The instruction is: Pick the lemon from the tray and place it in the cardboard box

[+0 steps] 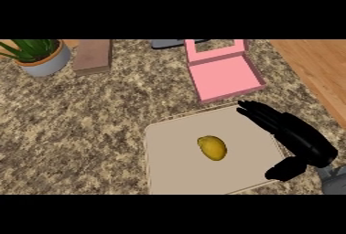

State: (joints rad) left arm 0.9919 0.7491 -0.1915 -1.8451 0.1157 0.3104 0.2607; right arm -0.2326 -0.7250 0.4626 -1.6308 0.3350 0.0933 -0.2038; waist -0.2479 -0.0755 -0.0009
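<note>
1. Lemon (212,147): yellow, oval, smooth, slightly tilted; lies alone near the middle of the tray (169,160).
2. Tray: beige, flat, rounded corners, on the speckled counter (81,119).
3. Right hand (290,132): over the tray's right edge, fingers straight, thumb spread, holding nothing, apart from the lemon.
4. Box (226,75): pink, open, beyond the tray.

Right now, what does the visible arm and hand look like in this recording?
Only the right hand shows: glossy black, with thick rounded fingers and a stubby thumb. A small piece of grey forearm joins it at the picture's lower right corner. No cables, markings or sleeve can be seen. The left hand is out of view.
</note>
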